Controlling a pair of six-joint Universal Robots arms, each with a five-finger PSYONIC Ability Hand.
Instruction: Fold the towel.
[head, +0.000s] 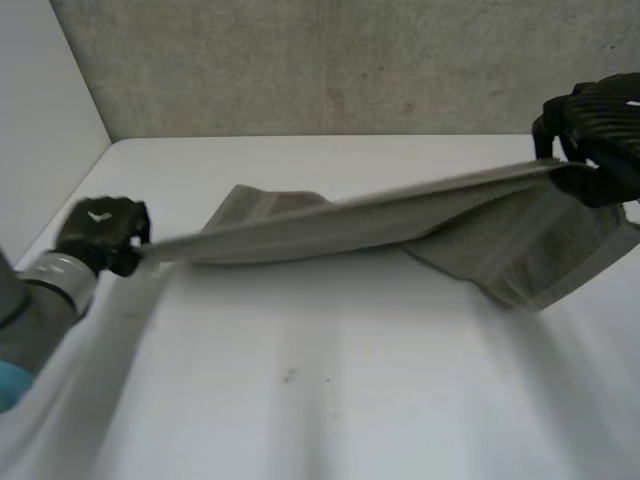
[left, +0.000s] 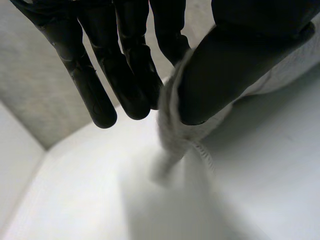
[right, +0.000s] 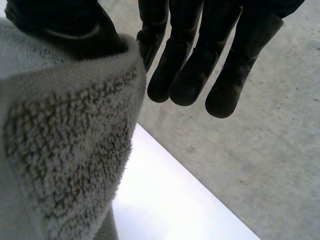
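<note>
Left hand (head: 100, 232) and right hand (head: 600, 130) are pinching opposite ends of the towel (head: 350, 225), thumb against fingers (left: 132, 75); the soft, limp cloth is sagging, so it is probably best held at its corners.

You have a white table (head: 300, 420) under everything, its top smooth, with a couple of small dark specks (head: 290, 376) near the middle. The grey towel (head: 265, 212) lies on it only in part. Its slack folds rest on the far half of the tabletop, while one long edge is stretched taut above the surface.
</note>
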